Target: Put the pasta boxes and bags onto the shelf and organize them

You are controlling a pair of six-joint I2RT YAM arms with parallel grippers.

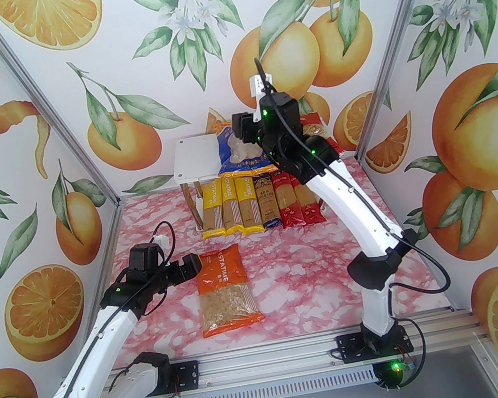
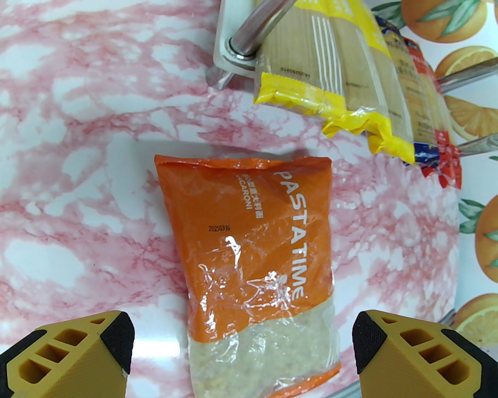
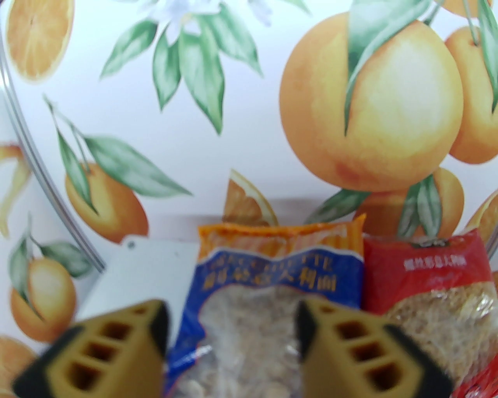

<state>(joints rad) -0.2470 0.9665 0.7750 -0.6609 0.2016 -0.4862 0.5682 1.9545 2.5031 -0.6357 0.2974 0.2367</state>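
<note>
Left tool [image 2: 241, 330] wide over orange bag [image 2: 249, 233] near front edge of counter [image 2: 58, 155], poised to grab. Right tool [image 3: 233, 315] half-open above blue bag [image 3: 272, 280] on shelf [image 3: 148, 268]; hold unclear.

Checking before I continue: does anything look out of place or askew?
One orange bag lies on the table, apart from the shelf and slightly skewed, with the left gripper open near it. The spaghetti packs stick out past the lower board's front edge. No spill or tear is visible.

Bright, even light — right wrist view blurred — orange bag [image 2: 253, 248] glares.
</note>
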